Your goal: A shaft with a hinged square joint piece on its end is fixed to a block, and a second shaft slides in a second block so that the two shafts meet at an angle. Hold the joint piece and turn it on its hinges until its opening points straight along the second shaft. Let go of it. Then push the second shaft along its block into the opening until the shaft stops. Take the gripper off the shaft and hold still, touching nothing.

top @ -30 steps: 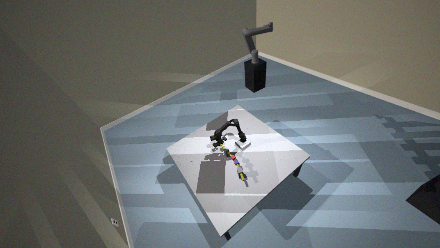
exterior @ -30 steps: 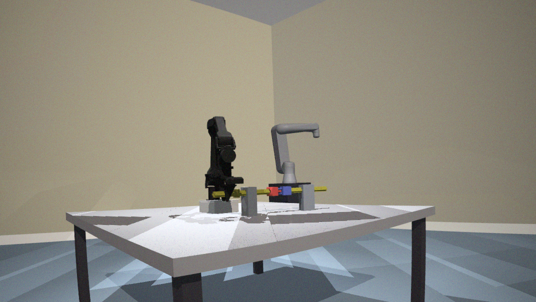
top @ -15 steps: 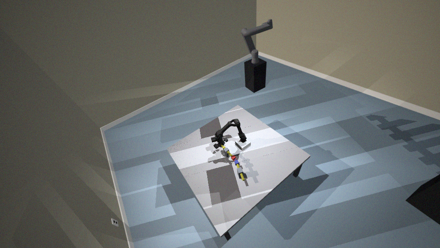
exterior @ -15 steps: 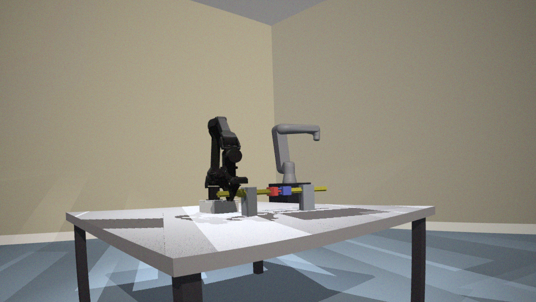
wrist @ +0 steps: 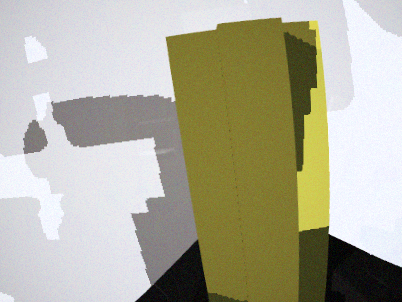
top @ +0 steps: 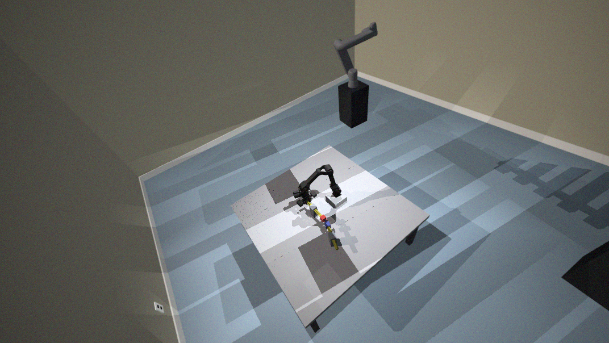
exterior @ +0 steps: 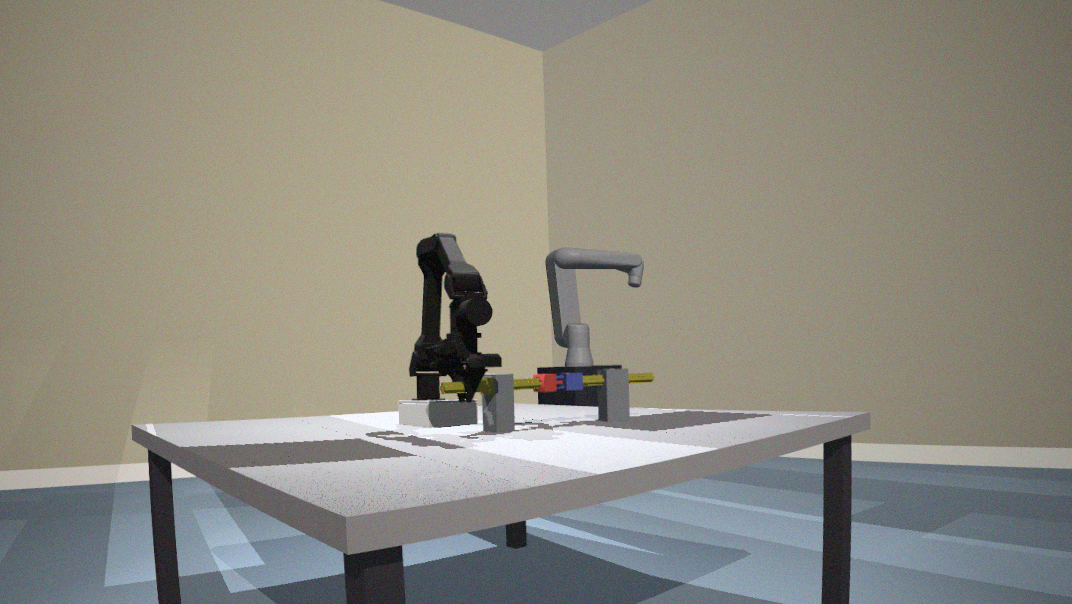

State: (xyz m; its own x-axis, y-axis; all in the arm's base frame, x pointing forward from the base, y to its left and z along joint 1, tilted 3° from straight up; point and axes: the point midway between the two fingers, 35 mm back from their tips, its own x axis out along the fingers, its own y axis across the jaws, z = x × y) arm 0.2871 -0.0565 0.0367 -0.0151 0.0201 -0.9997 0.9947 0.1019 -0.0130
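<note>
The second shaft (top: pixel 317 212) (exterior: pixel 526 384) (wrist: pixel 250 150) is yellow and runs through its grey block (top: pixel 313 208) (exterior: pixel 498 405). My gripper (top: pixel 307 201) (exterior: pixel 469 393) (wrist: pixel 253 239) is shut on its outer part, behind that block. The shaft's other end meets the red joint piece (top: pixel 322 218) (exterior: pixel 545 382); how deep it sits in the opening cannot be told. The red piece looks roughly in line with this shaft. A blue part (top: pixel 327 224) (exterior: pixel 573 381) links it to the fixed yellow shaft (top: pixel 336 245) (exterior: pixel 639 377), held in the other grey block (exterior: pixel 613 397).
A white and grey box (top: pixel 336 200) (exterior: pixel 452 413) stands on the table (top: pixel 383 221) (exterior: pixel 525 468) close to my gripper and the second shaft's block. A grey arm (top: pixel 353 78) (exterior: pixel 577 345) stands on a black pedestal (top: pixel 353 106) off the table.
</note>
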